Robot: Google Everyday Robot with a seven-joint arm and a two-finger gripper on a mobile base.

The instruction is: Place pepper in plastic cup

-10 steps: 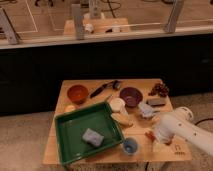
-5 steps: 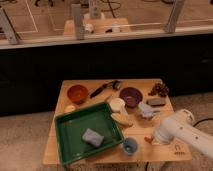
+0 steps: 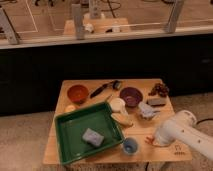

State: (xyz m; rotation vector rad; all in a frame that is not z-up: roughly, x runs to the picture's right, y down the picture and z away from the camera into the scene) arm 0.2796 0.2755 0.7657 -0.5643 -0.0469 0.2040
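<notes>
White-cased gripper [image 3: 154, 140] is hanging low over the tabletop's front edge, toward the front right corner; it is shut; whether it is pinching anything, cannot tell. A red-orange sliver, likely the pepper [image 3: 148, 142], is showing right at its tip, touching or held, unclear which. The plastic cup [image 3: 130, 145] is sitting upright just beside it along the front edge, no pepper showing in it. Green tray [image 3: 61, 123] is filling the front left, a tan bread piece [image 3: 122, 119] lying by its rim mid-table. Progress, as a judgement: pepper is reached, maybe grasped; carrying it over and dropping it into the cup are left.
</notes>
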